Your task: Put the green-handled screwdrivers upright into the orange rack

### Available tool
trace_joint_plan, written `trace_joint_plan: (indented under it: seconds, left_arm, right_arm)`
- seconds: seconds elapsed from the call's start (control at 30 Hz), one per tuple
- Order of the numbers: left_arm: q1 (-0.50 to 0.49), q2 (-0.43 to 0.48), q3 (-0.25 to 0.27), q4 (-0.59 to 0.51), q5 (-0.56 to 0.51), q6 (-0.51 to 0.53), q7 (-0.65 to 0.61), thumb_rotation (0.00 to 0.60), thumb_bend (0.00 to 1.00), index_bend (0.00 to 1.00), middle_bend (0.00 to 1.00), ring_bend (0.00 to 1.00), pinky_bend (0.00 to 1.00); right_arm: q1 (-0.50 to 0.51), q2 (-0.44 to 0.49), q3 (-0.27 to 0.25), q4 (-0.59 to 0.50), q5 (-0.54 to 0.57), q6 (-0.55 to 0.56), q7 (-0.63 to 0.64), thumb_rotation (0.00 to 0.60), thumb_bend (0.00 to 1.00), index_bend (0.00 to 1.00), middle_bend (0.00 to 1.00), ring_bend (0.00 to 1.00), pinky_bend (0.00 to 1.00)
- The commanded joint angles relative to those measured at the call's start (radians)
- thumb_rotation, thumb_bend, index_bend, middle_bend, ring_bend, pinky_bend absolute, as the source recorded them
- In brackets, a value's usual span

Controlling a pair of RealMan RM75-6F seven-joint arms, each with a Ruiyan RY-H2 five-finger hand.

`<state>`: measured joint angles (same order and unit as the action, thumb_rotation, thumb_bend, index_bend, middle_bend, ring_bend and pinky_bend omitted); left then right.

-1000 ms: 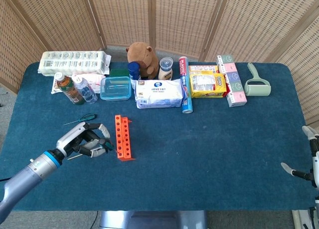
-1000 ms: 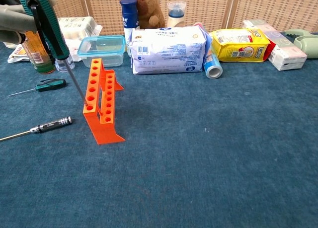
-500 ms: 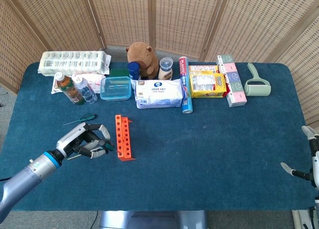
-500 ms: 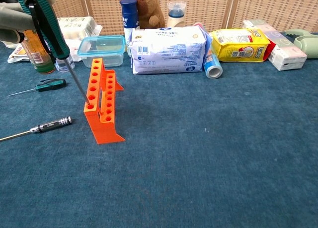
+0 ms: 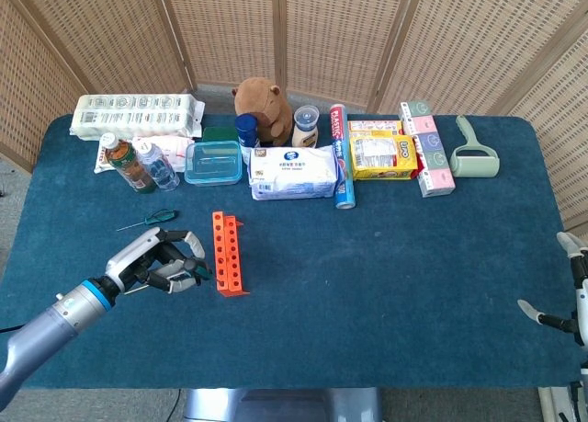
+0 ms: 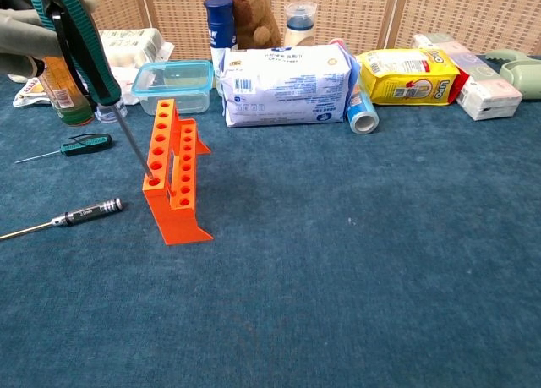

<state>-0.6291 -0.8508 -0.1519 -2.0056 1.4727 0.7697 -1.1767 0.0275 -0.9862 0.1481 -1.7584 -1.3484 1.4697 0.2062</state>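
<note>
I had the left hand [image 5: 158,262] wrapped around a green-handled screwdriver [image 6: 80,46], its fingers [image 5: 180,271] closed on the handle, the shaft tilted with its tip in the nearest hole of the orange rack [image 6: 172,173]. A second green-handled screwdriver [image 6: 74,145] lay flat on the blue worktop [image 6: 380,253], left of the rack. The right hand [image 5: 570,293] hovered above the worktop's right edge, its fingers apart.
</note>
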Motion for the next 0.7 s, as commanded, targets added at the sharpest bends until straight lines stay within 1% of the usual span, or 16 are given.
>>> trace_joint_plan:
  seconds: [0.03,0.3,0.43,0.53,0.6,0.7]
  left_arm:
    - [-0.002,-0.001,0.001,0.000,-0.002,0.000,0.006,0.600,0.42,0.63,0.96,0.97,1.00]
    - [-0.009,-0.015,0.005,0.009,-0.023,-0.011,0.026,0.600,0.42,0.63,0.96,0.97,1.00]
    - [-0.013,-0.030,0.006,0.016,-0.032,-0.008,0.063,0.600,0.42,0.63,0.96,0.97,1.00]
    - [-0.019,-0.050,0.008,0.024,-0.040,-0.003,0.151,0.600,0.42,0.63,0.96,0.97,1.00]
    - [-0.027,-0.070,0.011,0.017,-0.069,-0.006,0.236,0.600,0.42,0.63,0.96,0.97,1.00]
    - [-0.038,-0.095,0.016,0.007,-0.105,-0.023,0.303,0.600,0.42,0.63,0.96,0.97,1.00]
  right_arm:
    - [0.000,0.000,0.000,0.000,0.000,0.000,0.000,0.600,0.08,0.06,0.06,0.00,0.00]
    - [0.000,0.000,0.000,0.000,0.000,-0.001,-0.001,0.600,0.08,0.06,0.06,0.00,0.00]
    - [0.001,0.000,0.000,0.000,0.002,-0.003,0.000,0.600,0.08,0.06,0.06,0.00,0.00]
    - [0.001,0.000,0.000,0.000,0.002,-0.004,-0.001,0.600,0.08,0.06,0.06,0.00,0.00]
    - [0.002,-0.001,0.000,0.000,0.001,-0.005,-0.003,0.600,0.08,0.06,0.06,0.00,0.00]
    - [0.002,-0.001,-0.001,-0.001,0.001,-0.005,-0.004,0.600,0.08,0.06,0.06,0.00,0.00]
